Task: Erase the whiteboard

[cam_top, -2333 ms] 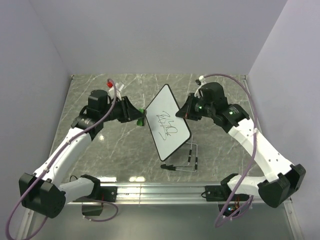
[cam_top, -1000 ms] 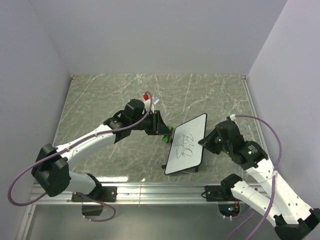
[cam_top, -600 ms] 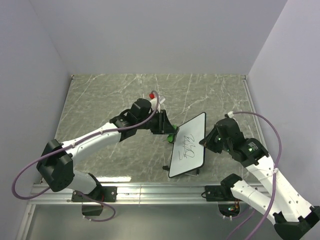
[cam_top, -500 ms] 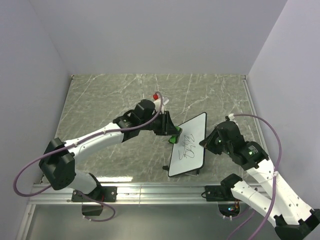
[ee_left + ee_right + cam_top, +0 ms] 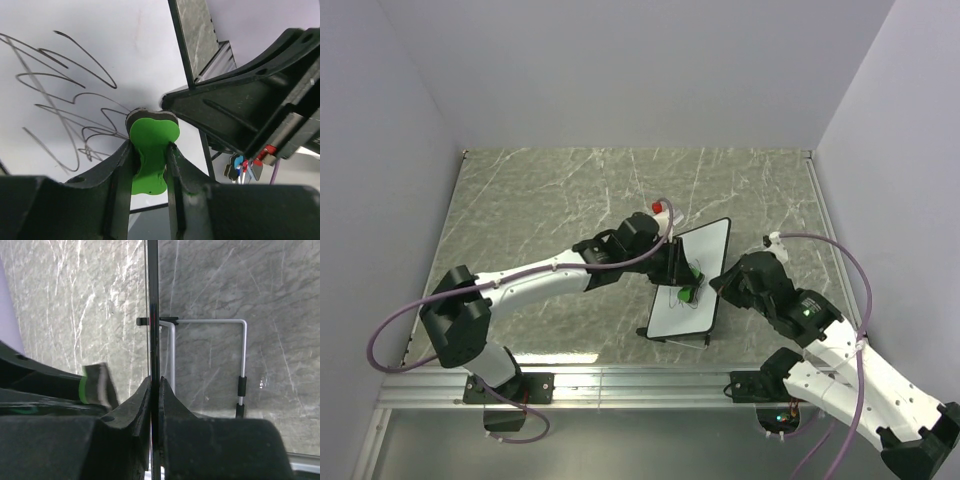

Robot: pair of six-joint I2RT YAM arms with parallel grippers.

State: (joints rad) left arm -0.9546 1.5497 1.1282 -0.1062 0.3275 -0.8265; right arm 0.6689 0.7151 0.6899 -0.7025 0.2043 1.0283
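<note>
Clamped between the two black fingers [image 5: 121, 167] of the left pincer [image 5: 149, 150]: a small green foam eraser block with a pinched waist [image 5: 150, 132], its grey felt layer set against the flat white rectangular whiteboard with the thin black rim [image 5: 125, 35]. Just left of the eraser block in the left wrist view, black scribbled pen marks [image 5: 60, 95], looping across the left half of the frame and running up to the felt. In the right half of that view, beyond the board's black rim, a bulky black part of the right arm [image 5: 240, 115]. Shut on the whiteboard's edge, the right pincer [image 5: 154, 384], one black finger tight against each face, with the board seen edge-on as a dark line rising up the middle of the right wrist frame. Right of that line, a bent silver wire stand with black sleeves [image 5: 215, 321], over the grey marbled bench [image 5: 235, 275] and joined to the board by a small black clip. Left of the line, in the lower left, a glimpse of the eraser block's green and grey. From above, the whiteboard just below and right of frame centre, tilted, its lower edge down by the bench on small black feet [image 5: 643, 333]. Reaching in from the lower left, the left arm [image 5: 530, 285]; from the lower right, the right arm. Over the board's right part, the two pincers close together, the left one on its face, the right one at its rim.
</note>
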